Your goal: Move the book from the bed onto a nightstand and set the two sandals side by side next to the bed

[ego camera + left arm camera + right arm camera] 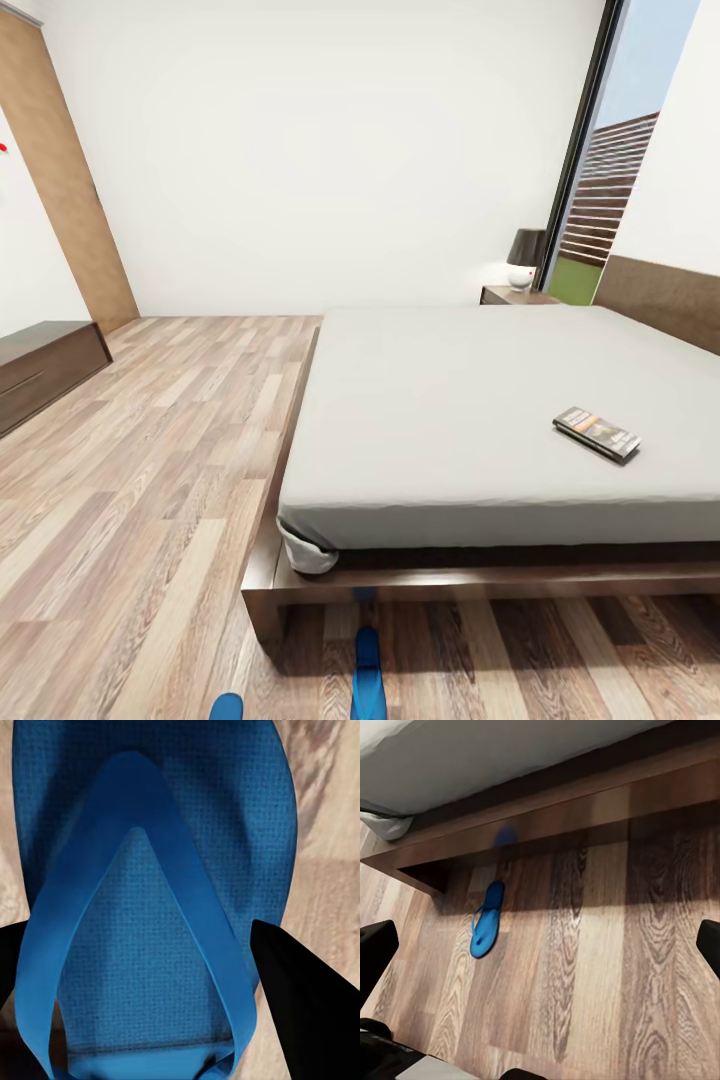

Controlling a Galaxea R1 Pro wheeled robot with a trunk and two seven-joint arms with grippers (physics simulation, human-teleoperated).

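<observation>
The book [597, 433], dark with an orange band, lies flat on the right part of the pale grey mattress of the bed [450, 400]. A nightstand [515, 295] stands at the bed's far corner. One blue sandal [368, 675] lies on the floor by the bed's wooden frame, also seen as the sandal [486, 922]. The other sandal [150, 795] sits close up between the black fingers of my left gripper [141, 930], which touch its two edges; its tip [226, 708] shows at the head picture's lower edge. My right gripper [540, 952] hangs open above bare floor.
A long dark brown bench-like cabinet [40, 365] stands against the left wall. A dark lamp [525, 255] sits on the nightstand. The bed frame [547, 817] juts out low beyond the mattress. Wood floor [150, 470] stretches wide to the left of the bed.
</observation>
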